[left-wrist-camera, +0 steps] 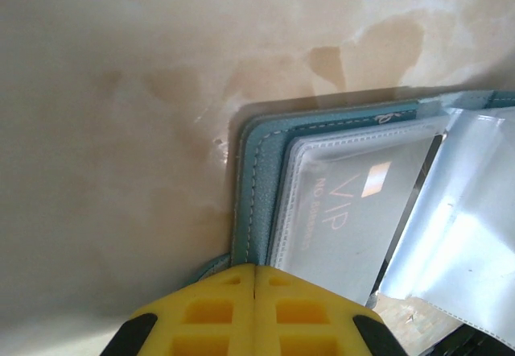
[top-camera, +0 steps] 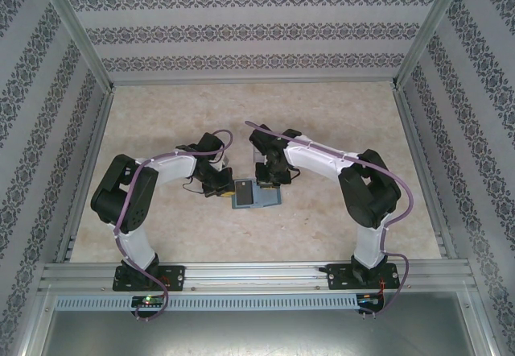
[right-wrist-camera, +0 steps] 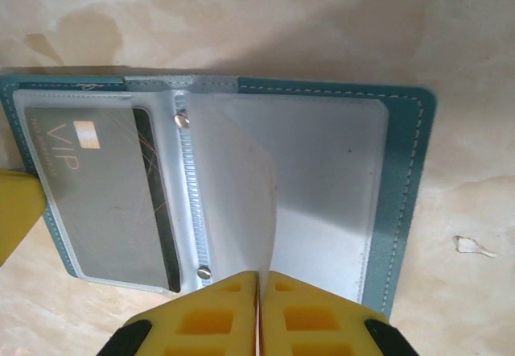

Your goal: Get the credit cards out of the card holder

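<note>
The teal card holder (top-camera: 265, 198) lies open on the table between both arms. A dark card marked VIP (right-wrist-camera: 96, 199) sits inside its left clear pocket, with the card's dark edge (right-wrist-camera: 161, 211) showing past the plastic. My left gripper (left-wrist-camera: 255, 269) is shut on the card holder's (left-wrist-camera: 259, 187) outer edge, beside the small tab (left-wrist-camera: 205, 269). In that view the dark card (left-wrist-camera: 354, 219) lies under clear plastic. My right gripper (right-wrist-camera: 259, 275) is slightly open around a clear inner sleeve leaf (right-wrist-camera: 233, 187), which stands up from the spine of the card holder (right-wrist-camera: 402, 179).
The beige marbled table (top-camera: 346, 122) extends around the wallet. Metal frame rails (top-camera: 241, 271) run along the near edge, and patterned walls close in the sides and back. A small white fleck (right-wrist-camera: 473, 246) lies on the table right of the wallet.
</note>
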`<action>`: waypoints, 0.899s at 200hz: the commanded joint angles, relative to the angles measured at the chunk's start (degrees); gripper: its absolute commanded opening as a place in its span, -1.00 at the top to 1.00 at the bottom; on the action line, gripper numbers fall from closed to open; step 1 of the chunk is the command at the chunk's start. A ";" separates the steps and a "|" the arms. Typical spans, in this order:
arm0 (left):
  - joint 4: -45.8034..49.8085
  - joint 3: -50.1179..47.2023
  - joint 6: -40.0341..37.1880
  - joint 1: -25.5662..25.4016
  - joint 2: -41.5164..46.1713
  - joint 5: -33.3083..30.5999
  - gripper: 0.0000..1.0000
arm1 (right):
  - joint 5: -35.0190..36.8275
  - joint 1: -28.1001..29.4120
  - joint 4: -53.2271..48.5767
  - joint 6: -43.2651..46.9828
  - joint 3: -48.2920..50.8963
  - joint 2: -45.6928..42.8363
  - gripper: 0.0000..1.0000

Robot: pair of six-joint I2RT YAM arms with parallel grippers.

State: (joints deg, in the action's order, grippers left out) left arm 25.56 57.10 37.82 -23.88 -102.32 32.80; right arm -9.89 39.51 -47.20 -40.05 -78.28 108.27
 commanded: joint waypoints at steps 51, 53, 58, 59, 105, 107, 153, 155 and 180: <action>4.33 1.51 -1.26 0.40 -1.59 -2.11 0.97 | 4.47 -1.65 -5.50 4.01 0.59 -0.54 0.65; 4.30 1.54 -1.26 0.41 -1.68 -2.10 0.97 | 4.65 -1.65 -5.59 4.02 0.59 -0.48 0.65; 4.41 1.60 -1.26 0.41 -1.64 -2.12 0.97 | 5.04 -1.71 -5.65 4.09 0.57 -0.36 0.63; 4.41 1.56 -1.26 0.37 -1.64 -2.08 0.97 | 5.09 -1.67 -5.68 4.10 0.62 -0.35 0.63; 4.85 2.22 -1.53 0.34 -1.74 -2.30 0.97 | 5.69 -1.72 -4.91 4.36 1.36 0.97 0.59; 4.80 2.24 -1.59 0.28 -1.74 -2.25 0.97 | 5.68 -1.78 -4.78 4.37 1.44 1.04 0.58; 6.30 3.92 -2.93 0.32 -2.16 -2.17 0.97 | 7.42 -1.84 -6.28 4.63 1.04 0.86 0.55; 6.35 3.97 -2.93 0.28 -2.17 -2.20 0.97 | 7.49 -1.88 -6.31 4.63 1.03 0.75 0.55; 6.73 4.58 -2.82 0.30 -1.75 -2.24 0.97 | 7.68 -2.00 -6.74 4.28 0.52 -1.76 0.54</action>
State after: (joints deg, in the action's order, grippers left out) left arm 29.63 60.14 36.36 -23.88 -103.59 31.70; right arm -4.25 37.98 -51.81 -35.99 -77.38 108.77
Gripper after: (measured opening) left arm 0.043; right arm 0.228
